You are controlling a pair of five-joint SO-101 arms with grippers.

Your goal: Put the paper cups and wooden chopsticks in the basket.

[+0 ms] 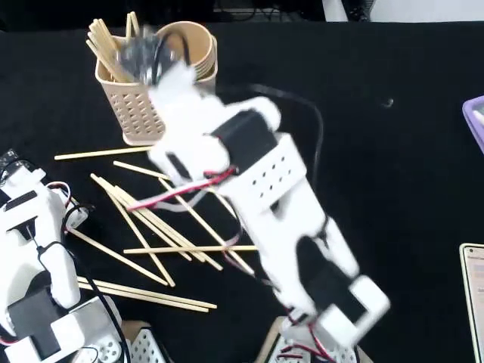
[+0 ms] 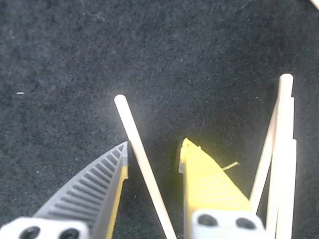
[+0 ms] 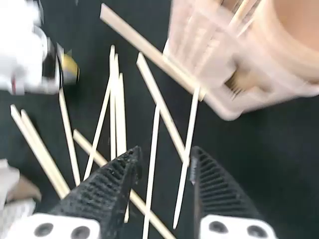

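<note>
Beige perforated plastic basket (image 1: pixel 140 113) stands at the table's far left corner on a black felt-like cloth (image 1: pixel 378 189). Inside it are nested tan paper cups (image 1: pixel 198 47) w/ rolled rims, plus a bunch of thin, pale wooden chopsticks (image 1: pixel 104 45) leaning out. Loose sticks (image 1: pixel 151 227), same pale wood, lie criss-crossed on the cloth in front of the basket. Right gripper (image 3: pixel 164 152), black ribbed fingers, is spread apart & holds nothing, over sticks near the basket. Left gripper (image 2: pixel 153 144), one grey ribbed finger & one yellow, is also apart. One round-tipped stick (image 2: pixel 133 132) lies btw them, right beside the grey tip, not clamped.
</note>
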